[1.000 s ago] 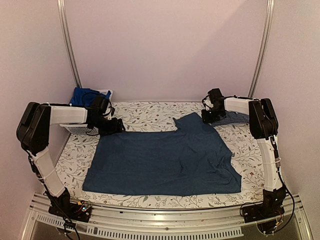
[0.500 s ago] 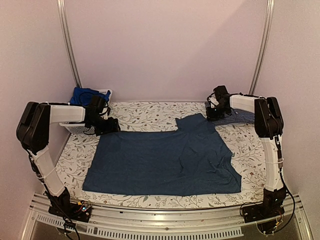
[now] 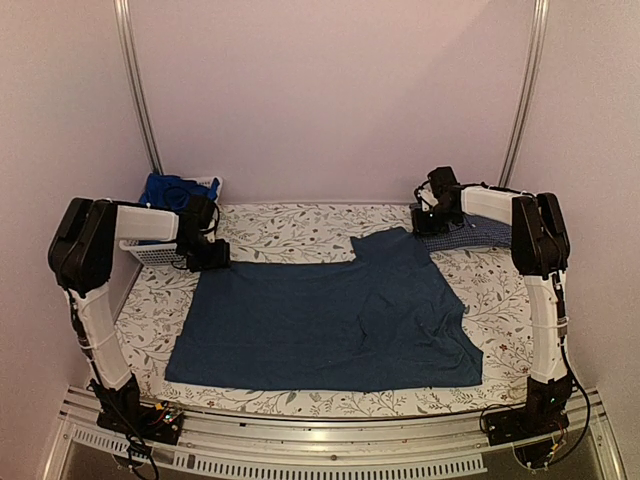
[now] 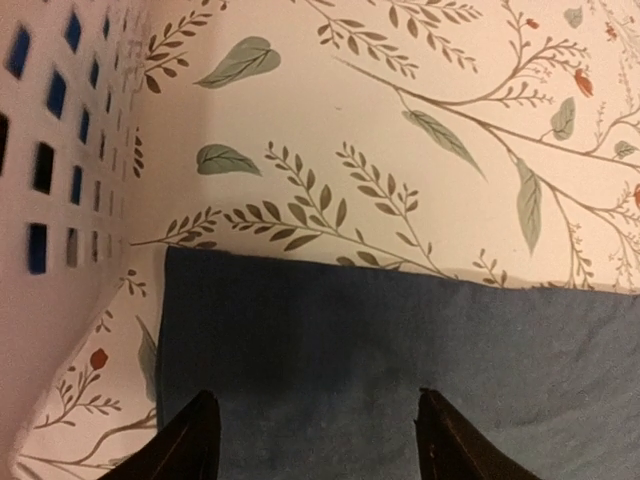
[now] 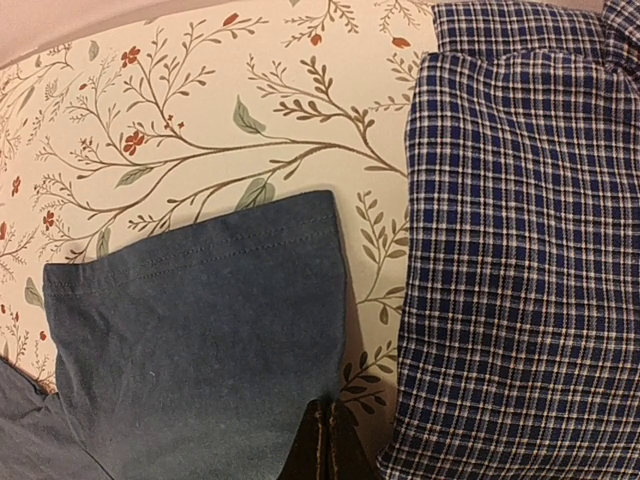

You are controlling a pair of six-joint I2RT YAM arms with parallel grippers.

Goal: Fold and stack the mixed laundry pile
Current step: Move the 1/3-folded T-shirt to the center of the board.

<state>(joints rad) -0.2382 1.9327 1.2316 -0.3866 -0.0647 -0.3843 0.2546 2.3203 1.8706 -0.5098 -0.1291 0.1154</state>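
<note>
dark navy T-shirt [image 3: 330, 320] flat on the surface [image 3: 290, 225], left jaws spread over its corner, right jaws pressed together over its sleeve edge, checked shirt [image 5: 520, 250] beside

left arm [image 3: 150, 226] bent at a raised elbow, forearm reaching right at far left, left gripper [image 4: 315, 445] low, fingers apart, right arm [image 3: 545, 300] upright, forearm reaching left at far right, right gripper [image 5: 325, 447] fingers pressed together

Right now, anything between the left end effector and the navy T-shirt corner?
Nothing visible. The left end effector hangs open directly over the navy T-shirt corner, fingers straddling bare fabric. The white basket sits beside it, to the left, off the path.
</note>
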